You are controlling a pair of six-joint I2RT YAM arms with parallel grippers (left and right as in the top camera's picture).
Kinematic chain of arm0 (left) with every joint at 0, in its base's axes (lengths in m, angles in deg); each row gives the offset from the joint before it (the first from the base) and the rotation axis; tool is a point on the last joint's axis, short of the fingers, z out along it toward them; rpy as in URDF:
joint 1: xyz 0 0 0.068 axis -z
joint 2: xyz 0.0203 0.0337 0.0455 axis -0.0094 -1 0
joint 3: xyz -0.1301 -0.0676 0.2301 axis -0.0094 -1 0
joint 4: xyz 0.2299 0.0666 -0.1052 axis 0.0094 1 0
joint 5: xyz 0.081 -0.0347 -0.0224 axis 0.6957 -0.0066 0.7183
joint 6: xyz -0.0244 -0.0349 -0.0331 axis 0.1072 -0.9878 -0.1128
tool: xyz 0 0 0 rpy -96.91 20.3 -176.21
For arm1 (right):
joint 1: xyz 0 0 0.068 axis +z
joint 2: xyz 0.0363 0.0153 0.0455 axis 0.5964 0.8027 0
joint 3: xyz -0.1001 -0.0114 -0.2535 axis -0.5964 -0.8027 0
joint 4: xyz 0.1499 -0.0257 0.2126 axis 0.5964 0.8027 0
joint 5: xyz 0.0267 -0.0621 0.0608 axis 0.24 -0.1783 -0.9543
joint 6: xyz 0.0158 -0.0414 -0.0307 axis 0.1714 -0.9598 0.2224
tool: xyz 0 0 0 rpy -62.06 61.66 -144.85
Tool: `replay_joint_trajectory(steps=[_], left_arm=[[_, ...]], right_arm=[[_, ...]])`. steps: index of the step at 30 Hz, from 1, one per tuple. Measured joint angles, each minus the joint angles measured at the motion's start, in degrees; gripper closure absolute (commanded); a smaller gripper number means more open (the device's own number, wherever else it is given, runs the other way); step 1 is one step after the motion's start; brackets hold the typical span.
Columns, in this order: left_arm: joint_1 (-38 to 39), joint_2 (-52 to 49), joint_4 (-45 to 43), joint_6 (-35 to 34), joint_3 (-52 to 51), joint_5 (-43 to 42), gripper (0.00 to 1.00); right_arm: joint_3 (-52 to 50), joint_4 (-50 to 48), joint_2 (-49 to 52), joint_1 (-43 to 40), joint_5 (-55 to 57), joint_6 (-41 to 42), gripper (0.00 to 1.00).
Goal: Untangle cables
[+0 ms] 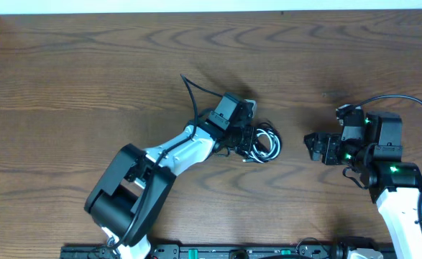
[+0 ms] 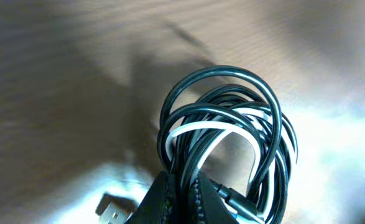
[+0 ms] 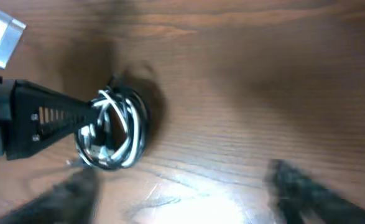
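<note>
The cables (image 1: 267,142) lie in one small tangled coil near the middle of the table: several black cords looped around a white one (image 2: 198,130). My left gripper (image 1: 251,138) has come in from the left and is shut on strands at the coil's near edge (image 2: 185,198). A silver plug end (image 2: 112,210) hangs above the wood just left of its fingers. My right gripper (image 1: 313,147) hovers to the right of the coil, apart from it. Its blurred fingers (image 3: 309,190) stand wide open with only bare wood between them. The coil (image 3: 115,134) sits ahead and left of it.
The wooden table (image 1: 88,79) spreads around the coil, its far edge along the top of the overhead view. The left arm's thick black cable (image 1: 191,92) arcs above its wrist. A white label (image 3: 0,36) shows on the left arm.
</note>
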Motion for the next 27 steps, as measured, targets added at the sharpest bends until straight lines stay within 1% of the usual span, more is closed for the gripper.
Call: replay_joint_trajectory(steps=[2,4,6,7,11,13,15,17,19,20,21,22,24,25,27], left_arm=[[0.0,1.4,0.0,-0.4,0.0,-5.1,0.93],[0.0,1.8,-0.1,-0.4,0.0,-8.0,0.93],[0.0,1.8,-0.1,-1.3,0.0,-10.6,0.93],[0.1,1.8,-0.2,-2.0,0.0,-11.4,0.93],[0.1,1.8,-0.5,-4.3,0.0,-12.9,0.92],[0.1,1.8,-0.9,-5.2,0.0,-13.1,0.93],[0.1,1.8,-2.1,-6.3,0.0,-13.6,0.93],[0.1,1.8,-2.4,-6.6,0.0,-14.3,0.93],[0.1,1.8,-2.4,-6.9,0.0,-14.7,0.92],[0.1,1.8,-2.4,-6.9,0.0,-14.9,0.93],[0.1,1.8,-2.4,-7.1,0.0,-15.1,0.93],[0.1,1.8,-2.2,-7.3,0.0,-15.4,0.93],[0.2,1.8,-1.5,-7.6,0.0,-15.7,0.93],[0.3,1.8,-0.9,-7.7,0.0,-15.8,0.93],[1.2,1.8,-0.6,-7.7,0.0,-15.7,0.93]], right_arm=[[0.0,0.0,1.3,0.0,-1.1,0.2,0.48],[0.0,0.0,3.3,0.2,-1.9,0.2,0.47],[0.0,0.1,5.2,0.6,-2.7,0.2,0.41],[0.0,0.0,6.5,1.0,-3.7,0.3,0.39],[0.0,-0.3,11.1,2.4,-8.0,0.4,0.39],[0.0,-0.4,13.0,3.1,-9.2,0.4,0.34],[0.0,-0.4,15.1,3.5,-9.9,0.4,0.33],[0.0,-0.7,16.9,3.5,-9.7,0.4,0.34],[0.0,-1.5,19.0,3.5,-9.3,0.4,0.41],[0.0,-2.4,20.4,3.5,-9.1,0.4,0.45],[0.0,-3.0,21.4,3.5,-8.9,0.5,0.53],[0.0,-4.2,22.9,3.5,-8.7,0.3,0.59],[0.0,-5.6,23.9,3.5,-8.6,1.0,0.65],[0.0,-7.5,24.2,3.5,-8.5,1.5,0.65],[0.0,-9.3,24.2,3.5,-8.3,2.1,0.60]])
